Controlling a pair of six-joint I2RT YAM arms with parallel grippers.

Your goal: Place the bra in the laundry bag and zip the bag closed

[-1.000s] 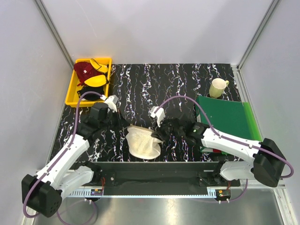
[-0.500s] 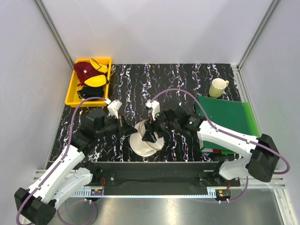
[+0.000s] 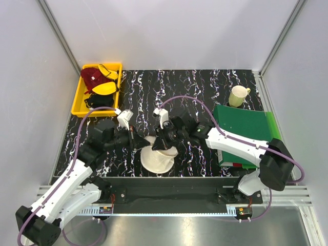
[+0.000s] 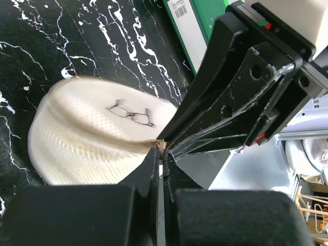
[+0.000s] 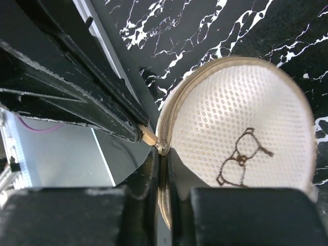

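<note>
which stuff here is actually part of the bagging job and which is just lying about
In the job: laundry bag; left hand and right hand, both pinched at its zip seam. The bra is not in view.
Lying about: yellow tray with garments, mug, green folder.

The top external camera looked steeply down from behind, at a distance, covering the whole table (image 3: 205, 87). Each wrist camera faced forward at close range. All three views shared the laundry bag (image 3: 157, 160).
</note>
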